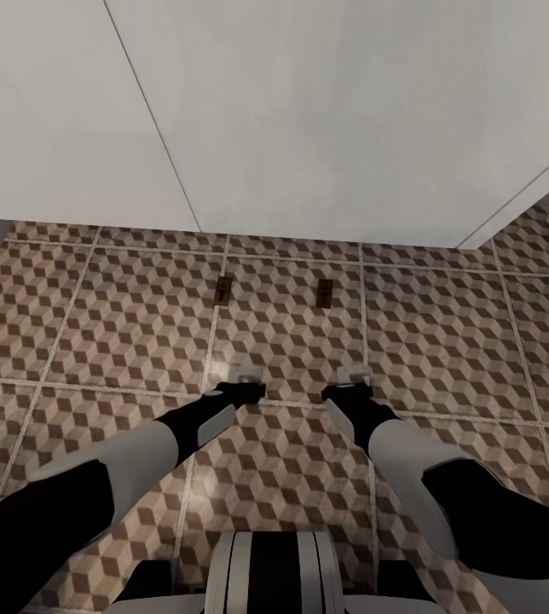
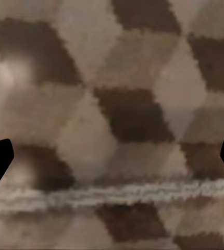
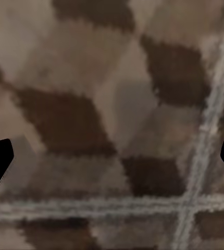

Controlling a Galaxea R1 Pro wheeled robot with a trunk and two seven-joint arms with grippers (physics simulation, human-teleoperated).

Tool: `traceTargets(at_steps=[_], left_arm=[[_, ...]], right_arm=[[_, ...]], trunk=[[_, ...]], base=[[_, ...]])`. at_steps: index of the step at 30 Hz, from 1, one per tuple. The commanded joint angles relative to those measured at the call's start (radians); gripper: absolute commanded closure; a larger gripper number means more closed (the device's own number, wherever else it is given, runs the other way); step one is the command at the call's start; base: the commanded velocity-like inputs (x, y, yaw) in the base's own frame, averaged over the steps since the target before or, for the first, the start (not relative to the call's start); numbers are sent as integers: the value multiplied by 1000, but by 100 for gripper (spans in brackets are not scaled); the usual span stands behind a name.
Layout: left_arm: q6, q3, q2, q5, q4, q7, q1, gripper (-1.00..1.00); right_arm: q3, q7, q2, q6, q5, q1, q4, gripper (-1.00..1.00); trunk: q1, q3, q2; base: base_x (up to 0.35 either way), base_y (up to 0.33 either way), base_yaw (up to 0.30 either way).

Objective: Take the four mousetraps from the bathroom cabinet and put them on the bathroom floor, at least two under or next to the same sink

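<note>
**Two mousetraps lie on the tiles below the sink**

Two mousetraps rest flat on the bathroom floor (image 1: pixel 121 341), just short of the white sink (image 1: pixel 309 111) front that spans the head view from 10 to 2 o'clock. One mousetrap (image 1: pixel 222 292) lies at about 11 o'clock from the left gripper (image 1: pixel 239 381), on a grout line; the other mousetrap (image 1: pixel 325 292) lies at about 11 o'clock from the right gripper (image 1: pixel 351 384), inside a tile. They sit near each other but apart, both clear of the grippers.

Each looks like a small, thin, dark-brown board, long side pointing toward the sink; the metal parts are too small to make out. I judge them light and stiff, easy to nudge along smooth tile, and so flat that a pinch must come across the narrow width, with fingers touching the floor on either side. The wire parts probably should be avoided.

Both grippers hang low over the floor with nothing between their fingers. In each wrist view the dark fingertips sit at opposite edges with patterned tile between, so both stand wide apart.
</note>
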Motion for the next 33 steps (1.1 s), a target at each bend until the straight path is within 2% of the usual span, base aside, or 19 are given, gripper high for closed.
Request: traceTargets(at_steps=[1,33], left_arm=[[2,-6,1,4,-8,6,-2,-100],[-2,-5,8,13,-28,6,-5,-100]], right_arm=[[8,-6,0,6,-10,0,-3,-100],[6,-6,-2,8,-17,1,-12,-100]], trunk=[[0,-1,0],[-1,3,0]], base=[[0,0,0],[0,0,0]])
